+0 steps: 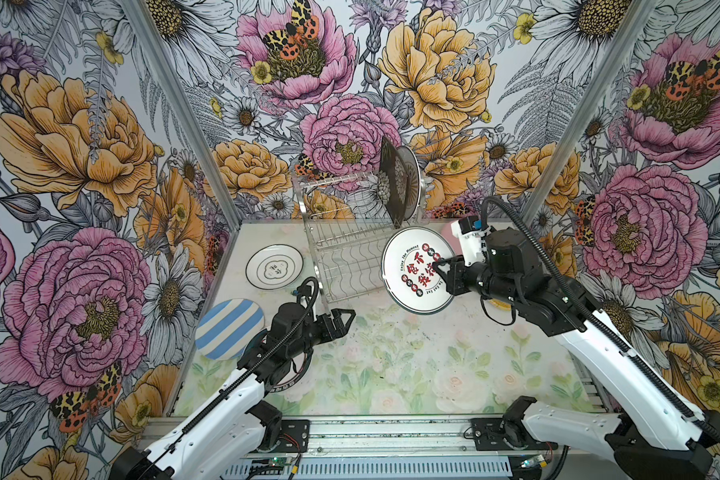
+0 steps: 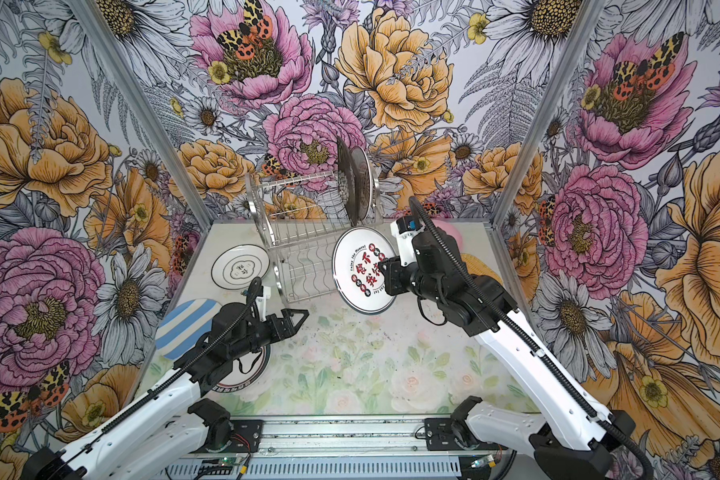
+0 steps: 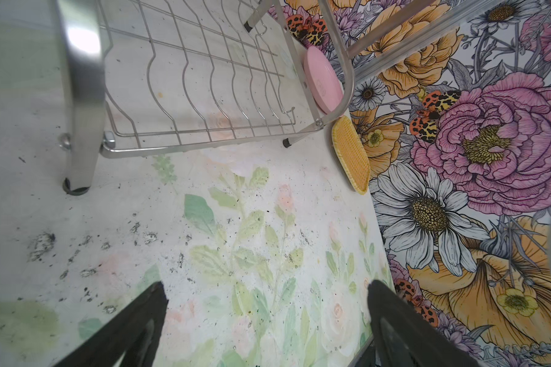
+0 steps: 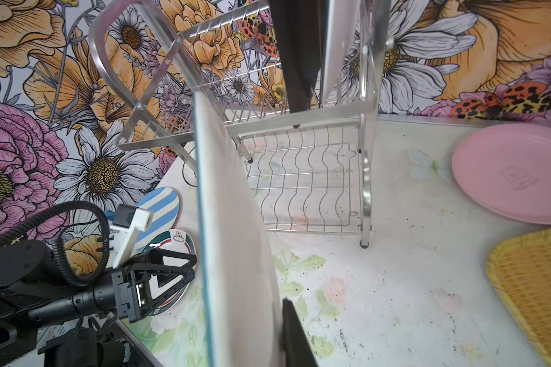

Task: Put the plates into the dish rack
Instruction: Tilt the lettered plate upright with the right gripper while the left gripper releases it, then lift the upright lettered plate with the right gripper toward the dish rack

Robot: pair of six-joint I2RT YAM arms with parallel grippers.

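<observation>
The right gripper (image 1: pixel 439 266) is pinching the right rim of a white plate with red and black characters (image 1: pixel 417 270), its jaws pressed onto the edge. In both top views this plate is sitting at centre right, overlapping the lower right corner of the dish rack (image 1: pixel 341 232). It is turning nearly its whole printed face up to the camera, and the lettering is running sideways along its left rim. In the right wrist view the plate is appearing edge-on, stretching straight away from the gripper toward the rack's lower wavy shelf, which is lying bare.

At the right end of the upper tier, a black square floral plate (image 1: pixel 391 183) and a round plate (image 1: pixel 413 178) are standing on edge side by side, just above the held plate in the picture.

The left gripper (image 1: pixel 347 322) is hovering at lower centre left, jaws spread wide and gripping nothing, pointing right toward the rack's near leg.

A white plate with a cloud outline (image 1: pixel 274 267) is lying flat on the table (image 1: pixel 391 374) just left of the rack, and a blue-and-white striped plate (image 1: pixel 229 328) is lying below it in the frame. A plate with a red and green rim (image 4: pixel 169 251) is lying mostly hidden under the left arm. A pink plate (image 4: pixel 516 178) and a yellow woven plate (image 4: pixel 535 286) are lying flat to the right of the rack, close together, with the right arm covering most of both in the top views.
</observation>
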